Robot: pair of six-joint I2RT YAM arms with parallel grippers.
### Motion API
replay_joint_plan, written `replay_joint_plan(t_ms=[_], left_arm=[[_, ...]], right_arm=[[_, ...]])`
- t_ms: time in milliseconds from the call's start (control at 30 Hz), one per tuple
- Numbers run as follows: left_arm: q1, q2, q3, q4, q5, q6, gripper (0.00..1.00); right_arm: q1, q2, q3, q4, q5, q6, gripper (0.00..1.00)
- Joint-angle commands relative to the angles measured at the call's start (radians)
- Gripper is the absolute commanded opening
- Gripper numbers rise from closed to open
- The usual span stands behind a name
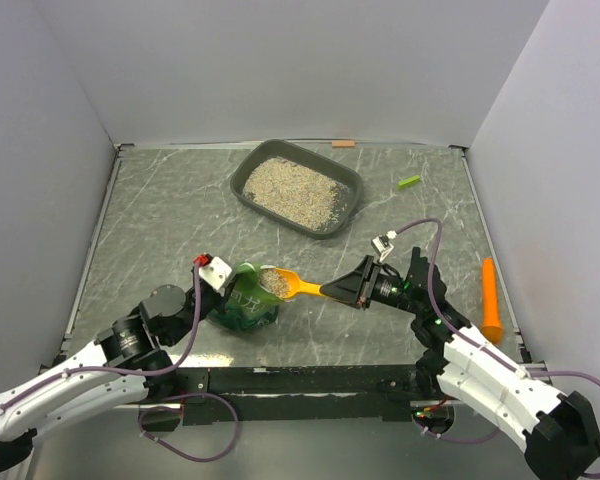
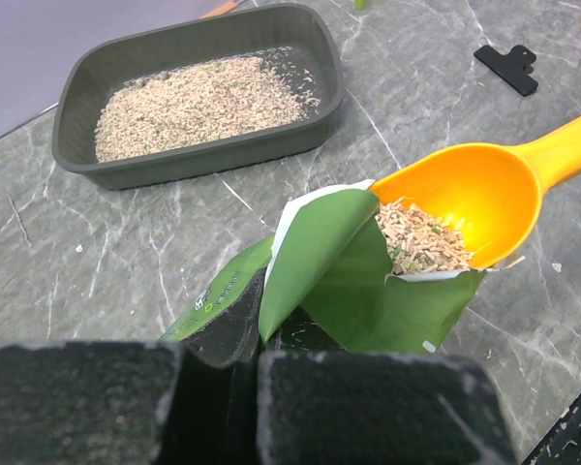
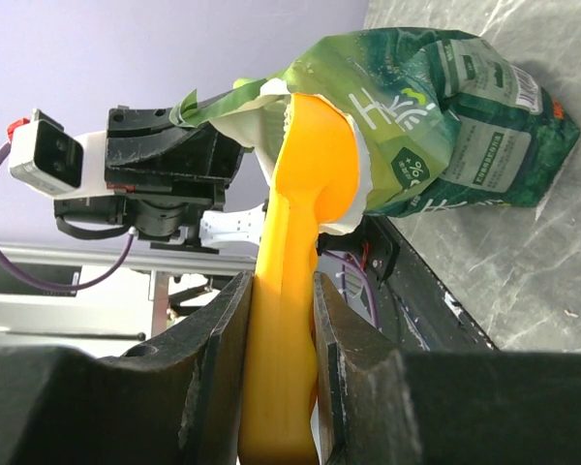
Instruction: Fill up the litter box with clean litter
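Grey marbled table (image 1: pixel 160 230): the left gripper (image 1: pixel 224 294) is pinched tight on the green bag (image 1: pixel 242 308), and the right gripper (image 3: pixel 281 320) clamps the orange scoop (image 1: pixel 292 286) by its handle, its bowl of clean litter (image 2: pixel 421 237) at the bag's mouth. Well beyond sits the part-filled litter box (image 1: pixel 242 176). Only the left wrist view shows a black clip (image 2: pixel 508 68); only the overhead shows an orange stick (image 1: pixel 491 300).

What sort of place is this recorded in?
Probably a lab test cell, not a home: plain walls box in a marbled table, a litter box sits on it, and robot arms mount at its edge.
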Motion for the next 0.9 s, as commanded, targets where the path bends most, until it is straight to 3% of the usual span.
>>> replay_joint_plan(t_ms=[0,867], left_arm=[[-0.006,0.022,0.009,0.049,-0.001,-0.013,0.01],[-0.009,-0.059,0.005,0.061,-0.059,-0.013,0.01]], right_arm=[[-0.009,-0.066,0.04,-0.075,0.019,-0.006,0.0],[-0.009,-0.264,-0.003,-0.181,0.079,0.093,0.0]])
